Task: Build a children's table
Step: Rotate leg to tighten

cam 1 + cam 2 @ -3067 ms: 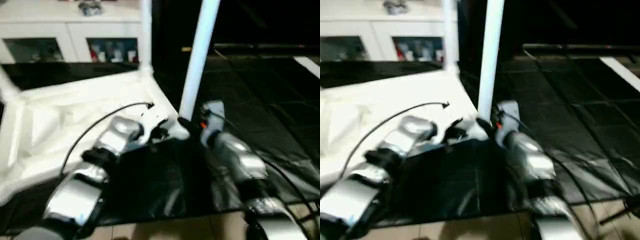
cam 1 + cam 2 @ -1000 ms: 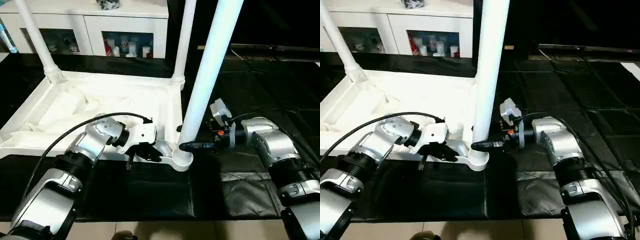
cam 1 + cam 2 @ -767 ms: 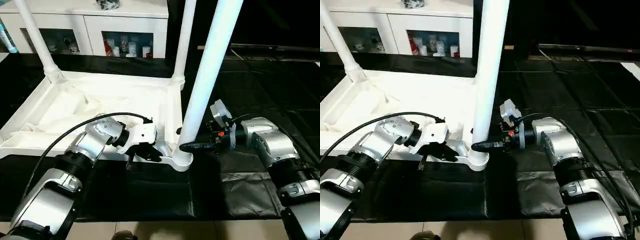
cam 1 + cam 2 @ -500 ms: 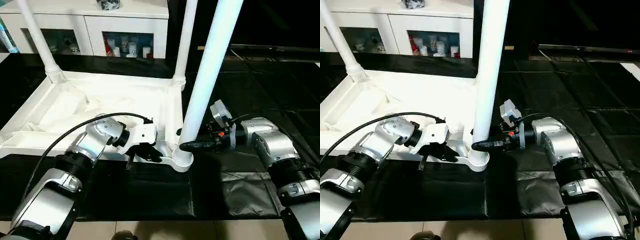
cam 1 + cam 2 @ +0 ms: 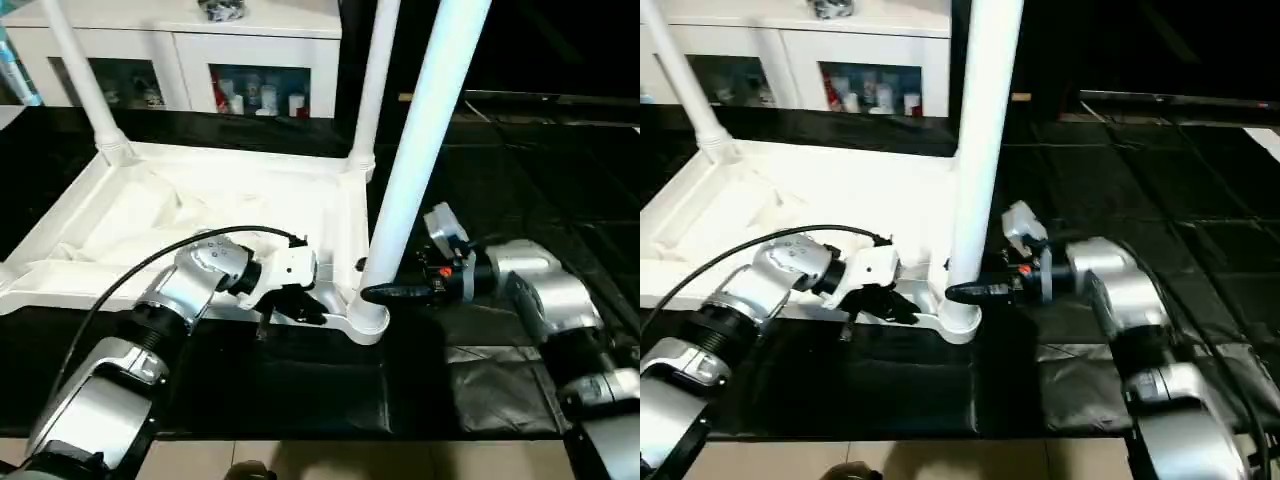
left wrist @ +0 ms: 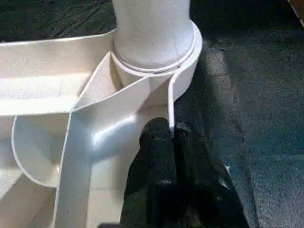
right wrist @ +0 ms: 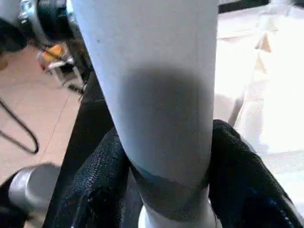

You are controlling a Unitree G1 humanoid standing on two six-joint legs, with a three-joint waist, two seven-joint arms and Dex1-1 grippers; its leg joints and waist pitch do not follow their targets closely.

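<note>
The children's table lies upside down on the black mat, its white ribbed top (image 5: 200, 210) facing up. Three white legs stand in its corner sockets: far left (image 5: 85, 85), far right (image 5: 372, 80) and the near right leg (image 5: 425, 130). My left gripper (image 5: 300, 308) is shut on the top's thin rim wall (image 6: 169, 109), just beside the near right socket (image 6: 156, 52). My right gripper (image 5: 375, 294) reaches in from the right at the base of the near right leg (image 7: 161, 95). Its black fingers (image 7: 102, 180) press against both sides of that leg.
A white glass-door cabinet (image 5: 180, 45) with small items behind the glass stands along the back. The black mat (image 5: 480, 380) covers the work table to the right and front, with tan floor (image 5: 300, 460) at its near edge. A black cable (image 5: 150, 265) arcs over my left forearm.
My right gripper's fingers are still around the near right leg. The left gripper has moved and is on the rim. The head view has shifted a lot.
</note>
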